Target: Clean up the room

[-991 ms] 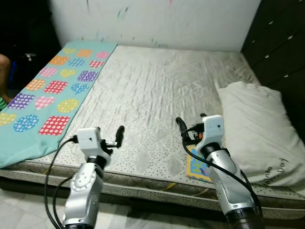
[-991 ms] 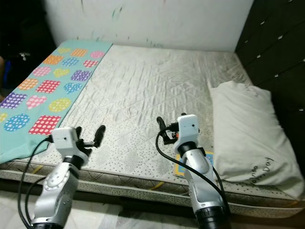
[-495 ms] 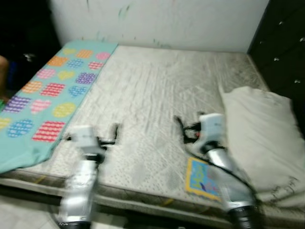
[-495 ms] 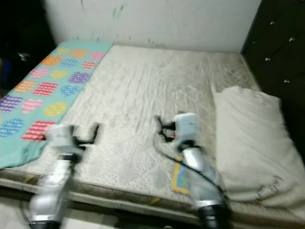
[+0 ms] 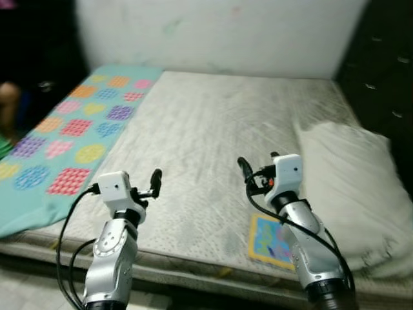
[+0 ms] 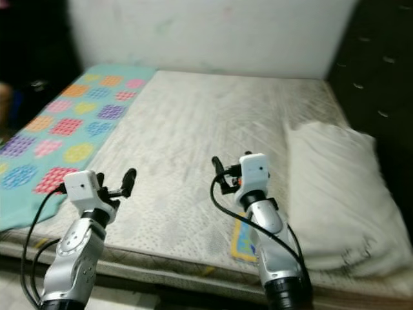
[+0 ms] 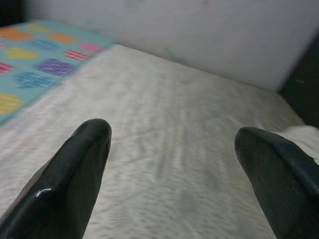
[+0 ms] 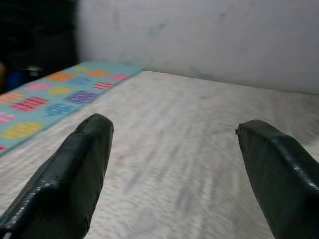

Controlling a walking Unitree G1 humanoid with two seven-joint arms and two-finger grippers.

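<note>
Here we hold both arms forward over the mattress's (image 5: 213, 123) near edge, left gripper (image 7: 174, 164) and right gripper (image 8: 174, 164) spread wide, empty; a book (image 5: 270, 237) lies at the near edge beside the pillow (image 5: 352, 177).

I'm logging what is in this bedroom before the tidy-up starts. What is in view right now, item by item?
mattress: one, off-white quilted, bare, spanning the middle of the view.
blanket: one, teal with coloured hearts, dots and squares, along the mattress's left side.
pillow: one, white, on the mattress's right side.
booklet: one, flat, blue with a yellow border, at the near mattress edge beside the pillow, partly under the right arm.
wall: white, behind the mattress.
dark headboard: one, at far right.
person: part of a limb at far left.
left gripper: open, over the near mattress edge.
right gripper: open, above the mattress near the booklet.
</note>
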